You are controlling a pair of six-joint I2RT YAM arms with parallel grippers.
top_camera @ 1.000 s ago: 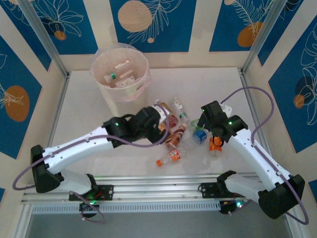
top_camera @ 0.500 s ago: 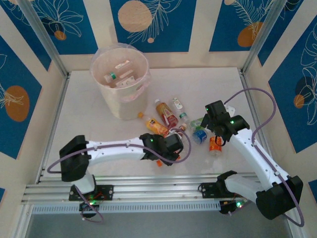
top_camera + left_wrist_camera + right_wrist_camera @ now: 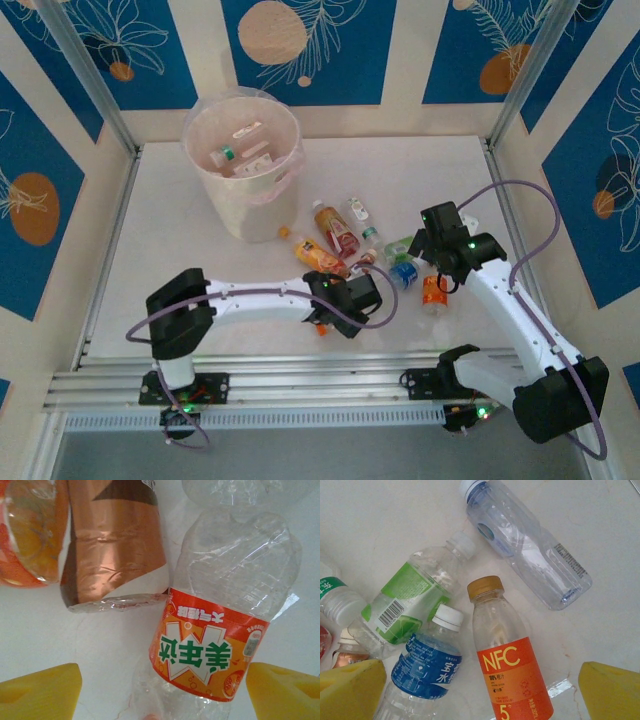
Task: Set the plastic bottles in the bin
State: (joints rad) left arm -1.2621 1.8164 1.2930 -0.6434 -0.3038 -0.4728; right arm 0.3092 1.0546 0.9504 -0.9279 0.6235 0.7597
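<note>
The bin [image 3: 207,196], a cream bucket with a pinkish liner, stands at the back left with a few bottles inside. Several plastic bottles [image 3: 337,232] lie in a cluster on the table's middle. My left gripper [image 3: 335,315] is low over the nearest one; in the left wrist view the gripper [image 3: 160,695] is open, its yellow fingertips [image 3: 40,690] on either side of an orange-labelled bottle [image 3: 210,660]. My right gripper [image 3: 436,268] hovers open [image 3: 482,695] above an orange NFC bottle [image 3: 512,670], with a blue-labelled bottle [image 3: 425,672] beside it.
A copper-labelled bottle [image 3: 115,540] lies just beyond the left gripper's bottle. A green-labelled bottle [image 3: 405,600] and a clear bottle with a white cap [image 3: 530,545] lie past the NFC one. Metal frame posts [image 3: 515,80] and patterned walls enclose the table.
My left arm has swung from high over the cluster down and back, stretching low to the nearest orange-labelled bottle. The right gripper has drifted slightly right and back.
</note>
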